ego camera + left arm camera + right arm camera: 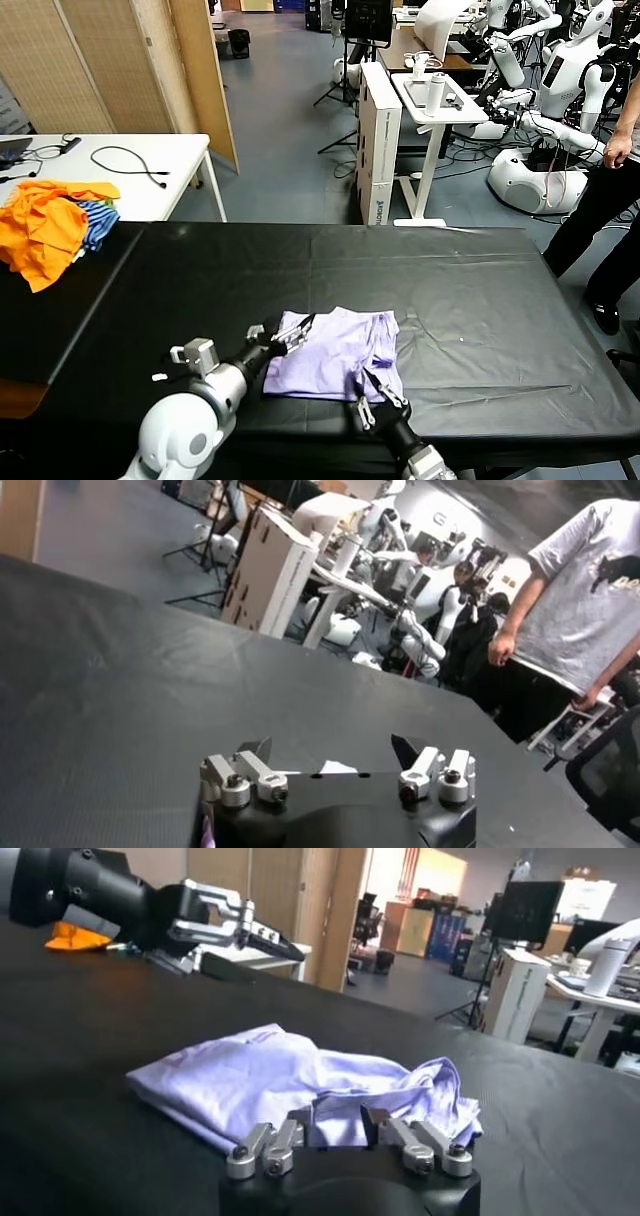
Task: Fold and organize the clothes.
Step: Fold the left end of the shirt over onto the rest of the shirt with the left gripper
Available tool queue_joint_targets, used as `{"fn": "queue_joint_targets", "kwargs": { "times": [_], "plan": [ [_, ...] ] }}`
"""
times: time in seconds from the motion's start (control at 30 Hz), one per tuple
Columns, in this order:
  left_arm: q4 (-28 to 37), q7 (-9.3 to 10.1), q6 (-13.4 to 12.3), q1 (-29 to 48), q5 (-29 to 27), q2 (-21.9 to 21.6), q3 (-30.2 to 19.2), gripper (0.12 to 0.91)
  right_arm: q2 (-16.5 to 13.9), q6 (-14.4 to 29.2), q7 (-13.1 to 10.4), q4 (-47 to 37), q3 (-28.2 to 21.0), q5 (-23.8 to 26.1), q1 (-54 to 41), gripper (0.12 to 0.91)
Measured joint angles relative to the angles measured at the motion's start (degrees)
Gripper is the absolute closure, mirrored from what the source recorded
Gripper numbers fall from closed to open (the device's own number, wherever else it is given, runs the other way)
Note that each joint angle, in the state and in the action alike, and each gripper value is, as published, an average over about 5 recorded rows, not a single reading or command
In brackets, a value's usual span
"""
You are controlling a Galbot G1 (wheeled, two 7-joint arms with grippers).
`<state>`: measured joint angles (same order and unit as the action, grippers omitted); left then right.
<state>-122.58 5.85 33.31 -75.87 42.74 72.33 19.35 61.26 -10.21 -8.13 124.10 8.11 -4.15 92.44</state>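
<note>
Partly folded shirt (335,355), still rumpled. Right gripper (375,392) nipping its near hem; left gripper (290,335) released at far-left corner.

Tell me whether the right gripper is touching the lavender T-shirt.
Touching. In the right wrist view the right gripper has its fingertips pressed into the near edge of the lavender T-shirt, fabric bunched between them; the head view agrees.

You're facing a black-covered table (480,290), white side table (150,160) left with cable (130,160), wooden partition (200,70), grey floor (290,120), white stand (435,100), parked white robots (560,90) behind.
</note>
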Motion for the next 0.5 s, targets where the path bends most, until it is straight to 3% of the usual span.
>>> {"fn": "queue_joint_targets", "kwargs": {
  "times": [0.1,0.2,0.37,0.43,0.5],
  "plan": [
    [-0.1,-0.05,-0.1,-0.3,-0.3,0.1,0.0,0.123,-0.3,-0.3,-0.1,0.8,1.1,-1.9,0.8,0.883],
    [-0.1,-0.12,-0.2,-0.6,-0.6,0.3,0.0,0.123,-0.8,-2.0,-0.9,1.7,2.8,-5.1,2.1,0.885],
    [0.0,-0.18,-0.7,-0.7,-0.9,0.3,0.0,0.123,-1.1,-7.4,-4.8,2.3,6.0,-13.3,3.6,0.884],
    [0.1,-0.20,-1.0,-0.7,-1.0,0.2,0.2,0.123,-0.8,-9.6,-6.6,2.4,7.2,-17.2,3.6,0.853],
    [0.3,-0.26,-1.3,-0.9,-1.0,0.1,0.4,0.123,-0.5,-11.2,-7.8,2.6,8.4,-21.1,3.7,0.765]
  ]
}}
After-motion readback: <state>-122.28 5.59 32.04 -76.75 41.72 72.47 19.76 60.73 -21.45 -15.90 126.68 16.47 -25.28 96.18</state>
